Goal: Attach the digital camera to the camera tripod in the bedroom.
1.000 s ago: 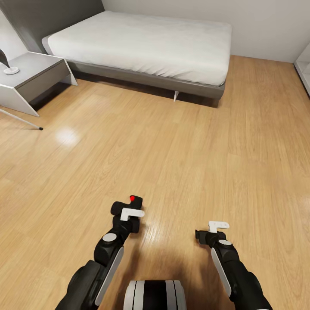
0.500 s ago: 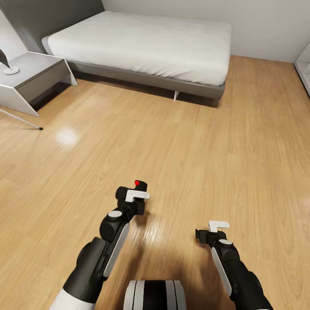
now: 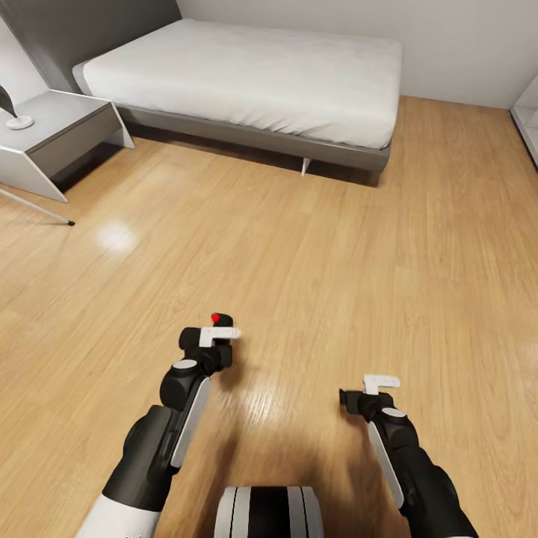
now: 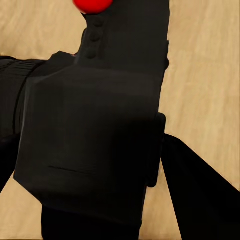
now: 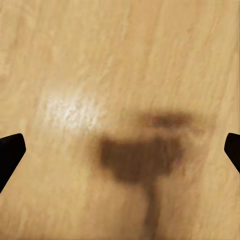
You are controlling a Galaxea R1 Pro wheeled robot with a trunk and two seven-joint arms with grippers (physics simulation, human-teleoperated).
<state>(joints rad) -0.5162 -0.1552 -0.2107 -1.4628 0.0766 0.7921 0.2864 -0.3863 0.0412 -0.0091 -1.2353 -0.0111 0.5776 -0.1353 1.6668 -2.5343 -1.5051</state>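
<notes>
The camera (image 3: 217, 323) sits in the left gripper (image 3: 211, 340), held out over the wood floor (image 3: 314, 246) in front of the robot, its red dot facing up. In the left wrist view the black body (image 4: 95, 130) looms right against the lens, with a dark finger (image 4: 200, 190) pressed along one side; the jaws are closed on it, and the grip looks firm, though how much of the body lies between them is hidden.

The tripod itself is hardly in sight. A thin silver leg with a black foot (image 3: 41, 211) pokes in at the far left of the head view, just beside the grey bedside table (image 3: 56, 138), well apart from the camera. The bed (image 3: 246, 75) stands across the room ahead.

So the step in hand is, by my reckoning, carrying the camera over to the tripod. To do it well, the base should turn left until the tripod's head comes into view before any reaching starts. The camera should stay level, red dot up, so its underside can meet the mount squarely. The approach is best made slowly, since a knock could topple a three-legged stand.

The right gripper (image 3: 364, 398) hangs over the floor with its jaws spread wide and nothing in them; its wrist view shows fingertips (image 5: 11, 152) at either edge. It could steady the tripod later.
</notes>
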